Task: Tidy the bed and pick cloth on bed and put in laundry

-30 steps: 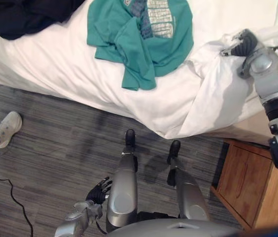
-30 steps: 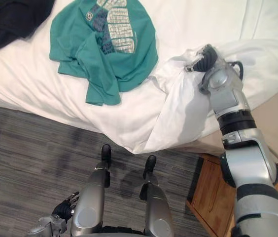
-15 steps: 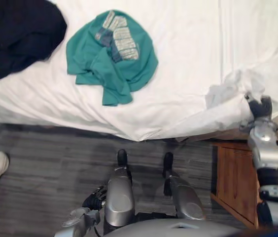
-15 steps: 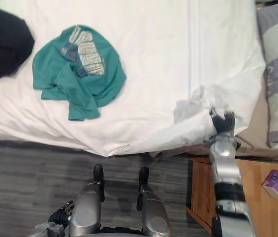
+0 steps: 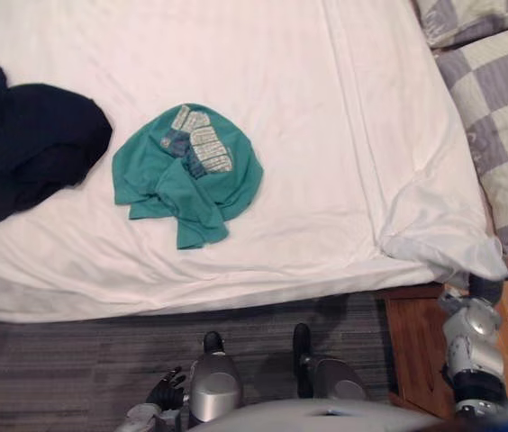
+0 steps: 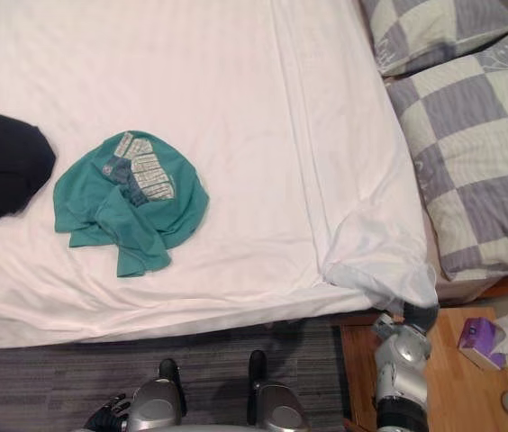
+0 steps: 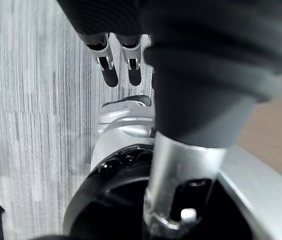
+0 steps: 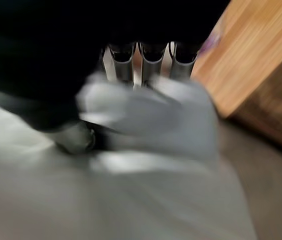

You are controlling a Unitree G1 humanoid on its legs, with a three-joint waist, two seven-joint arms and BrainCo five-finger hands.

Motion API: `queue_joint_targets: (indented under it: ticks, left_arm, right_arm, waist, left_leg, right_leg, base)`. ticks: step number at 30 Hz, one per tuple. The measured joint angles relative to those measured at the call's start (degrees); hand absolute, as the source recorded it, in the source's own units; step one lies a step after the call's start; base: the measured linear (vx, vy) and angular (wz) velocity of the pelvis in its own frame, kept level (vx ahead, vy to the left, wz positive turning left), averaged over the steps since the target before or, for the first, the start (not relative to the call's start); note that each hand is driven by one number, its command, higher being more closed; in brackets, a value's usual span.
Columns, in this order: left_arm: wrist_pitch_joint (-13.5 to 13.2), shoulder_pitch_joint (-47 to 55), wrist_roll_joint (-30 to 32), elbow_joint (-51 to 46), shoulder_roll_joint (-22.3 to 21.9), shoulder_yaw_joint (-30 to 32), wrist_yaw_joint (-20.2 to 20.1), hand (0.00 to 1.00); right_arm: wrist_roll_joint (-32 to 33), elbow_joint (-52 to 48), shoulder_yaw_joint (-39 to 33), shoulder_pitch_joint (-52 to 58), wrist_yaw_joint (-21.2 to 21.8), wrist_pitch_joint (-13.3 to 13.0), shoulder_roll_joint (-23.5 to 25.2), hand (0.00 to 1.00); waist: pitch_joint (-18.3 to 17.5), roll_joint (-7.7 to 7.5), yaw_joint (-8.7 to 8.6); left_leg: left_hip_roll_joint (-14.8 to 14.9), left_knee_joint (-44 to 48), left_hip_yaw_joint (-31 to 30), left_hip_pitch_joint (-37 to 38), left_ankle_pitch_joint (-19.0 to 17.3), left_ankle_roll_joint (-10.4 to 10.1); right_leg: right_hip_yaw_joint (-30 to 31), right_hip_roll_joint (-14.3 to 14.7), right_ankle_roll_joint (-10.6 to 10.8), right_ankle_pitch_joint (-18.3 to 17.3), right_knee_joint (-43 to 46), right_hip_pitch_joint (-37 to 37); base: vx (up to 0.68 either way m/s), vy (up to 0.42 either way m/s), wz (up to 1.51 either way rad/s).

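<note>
Sheet corner: rumpled and folded back at the bed's near right edge, just beside the checked pillows. The rest of the white sheet lies fairly flat.
Right hand: just under that corner, above the wooden nightstand. In its wrist view a wad of white cloth lies across the fingers with the thumb against it, so it looks pinched on the sheet corner.
Step in hand: probably squaring this corner.
Doing it well: draw the cloth low and evenly along the bed edge, and let go only once the fold lies flat. Avoid tugging the sheet under the clothes.
Teal shirt: crumpled mid-bed, near the front edge, untouched.
Dark garment: heaped at the bed's left, apart from the shirt.
Left hand: low over the floor, fingers straight and slack, holding nothing.
Container: a purple tissue box on the nightstand, with white tissue poking from its top.
</note>
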Motion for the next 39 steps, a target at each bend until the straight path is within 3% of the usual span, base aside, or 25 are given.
queue_joint_targets:
  ticks: [3,7,9,12,15,16,19,24,27,31,35,37,39]
  left_arm:
    - [-1.54,-0.11,1.62,1.83,-0.28,0.91,-0.17,0.00]
    - [-2.93,1.49,3.07,4.05,-1.26,3.04,-0.36,0.00]
    - [-3.40,3.18,3.32,4.37,-0.88,3.94,-1.31,0.00]
    - [-4.03,2.97,4.64,8.62,-2.86,4.92,-0.91,0.00]
    - [-4.19,3.89,5.02,9.00,-2.80,4.91,-0.55,0.00]
    - [-4.19,4.07,5.02,9.11,-2.80,4.90,-0.54,0.00]
    - [-4.16,4.00,4.96,10.87,-2.89,4.67,-0.54,0.00]
    - [-3.57,3.75,4.96,11.27,-3.31,1.88,0.69,0.00]
    - [-2.42,2.98,4.93,11.27,-3.52,0.22,1.11,0.00]
    - [-1.21,1.83,4.59,11.27,-4.31,-0.92,1.17,0.00]
    - [-0.30,-2.09,0.33,11.10,-4.05,-1.91,1.37,0.00]
    - [-0.46,-6.00,-1.11,10.73,-4.01,-2.65,0.84,0.00]
    - [-1.19,-7.94,-4.69,10.24,-4.18,-3.21,0.53,0.00]
  right_arm:
    - [0.05,2.08,-5.96,1.35,-2.59,0.02,0.00,0.00]
    - [1.32,3.37,-15.70,4.96,-4.47,-0.38,-0.61,0.00]
    - [1.28,3.35,-18.74,7.04,-4.60,-0.87,-1.95,0.00]
    - [1.07,2.37,-23.80,9.37,-4.47,-1.84,-5.93,0.00]
    - [1.05,-3.32,-26.16,9.50,-2.94,-3.78,-7.01,0.00]
    - [1.03,-5.14,-26.14,9.49,-2.47,-4.35,-7.22,1.00]
    - [2.30,-11.36,-24.59,9.11,2.26,-6.23,-9.24,1.00]
    - [16.65,-19.00,-15.37,5.19,17.83,-6.88,-8.94,1.00]
    - [23.09,-20.46,-9.63,2.52,23.94,-6.07,-7.22,1.00]
    - [30.57,-22.55,-4.10,-0.88,28.77,-5.64,-4.91,1.00]
    - [37.24,-24.54,0.33,-12.89,29.20,-7.19,-5.00,1.00]
    - [40.68,-26.37,2.21,-22.99,28.95,-8.09,-7.34,1.00]
    - [42.78,-27.90,3.47,-28.86,28.10,-8.11,-10.06,1.00]
  waist:
    - [-0.67,-0.08,-0.27]
    - [-3.95,-0.66,-2.12]
    - [-5.98,-2.34,-3.03]
    - [-8.12,-0.64,-4.95]
    - [-9.48,-0.71,-5.80]
    - [-9.77,-0.70,-5.97]
    - [-11.50,-0.16,-6.27]
    - [-12.65,2.00,-6.33]
    - [-12.58,3.29,-6.23]
    - [-11.52,5.14,-5.89]
    - [-5.16,7.13,-6.00]
    - [0.72,8.89,-5.78]
    - [4.33,10.44,-4.72]
  left_leg:
    - [-0.58,-1.55,0.90,1.76,0.62,0.19]
    - [-1.35,-4.07,2.31,2.74,1.48,-0.18]
    - [-3.41,-6.58,3.69,4.88,2.05,-0.82]
    - [-3.90,-12.90,4.26,8.74,5.28,-1.16]
    - [-3.43,-13.25,5.27,9.96,5.72,-1.67]
    - [-3.47,-13.25,5.32,10.03,5.68,-1.67]
    - [-4.10,-13.25,5.38,10.22,5.23,-1.42]
    - [-5.58,-13.23,4.67,11.95,4.61,-0.45]
    - [-6.44,-13.17,3.42,11.62,4.50,-0.21]
    - [-6.53,-12.90,1.85,11.21,4.65,0.08]
    - [-6.62,-9.82,0.24,4.42,4.85,1.10]
    - [-6.46,-6.45,-0.85,-3.60,4.78,1.49]
    - [-6.17,-5.00,-0.85,-8.47,5.67,1.75]
  right_leg:
    - [1.25,-0.11,-0.03,0.11,-0.17,0.61]
    - [2.67,-0.27,-0.86,-0.48,-1.32,0.72]
    - [2.70,-1.76,-2.81,-5.61,-2.01,1.66]
    - [2.66,-0.84,-2.32,-6.90,-1.57,2.53]
    - [3.61,-0.04,-2.32,-6.97,-1.92,3.40]
    - [3.95,0.00,-2.32,-6.97,-1.93,3.41]
    - [4.18,-0.53,-2.23,-6.92,-1.91,3.63]
    - [3.86,-1.70,-1.78,-6.68,-2.03,5.64]
    - [2.40,-2.55,-1.78,-6.66,-2.04,5.92]
    - [1.36,-2.91,-1.81,-6.67,-2.31,6.48]
    - [0.88,-3.89,-1.90,-6.60,-0.06,0.68]
    - [0.71,-4.37,-2.30,-6.12,1.72,-6.17]
    - [0.53,-4.41,-2.22,-4.94,2.68,-10.84]
  base:
    - [-0.04,0.009,-0.16]
    - [-0.04,-0.035,-0.19]
    - [-0.01,-0.113,-0.34]
    - [0.01,-0.064,-0.04]
    - [0.00,-0.036,-0.13]
    - [0.01,0.004,-0.13]
    - [0.03,0.047,-0.03]
    - [0.06,0.067,0.04]
    - [0.05,0.058,0.19]
    - [0.03,0.010,0.22]
    - [-0.14,-0.030,0.21]
    - [-0.22,-0.048,0.34]
    - [-0.13,-0.048,0.28]
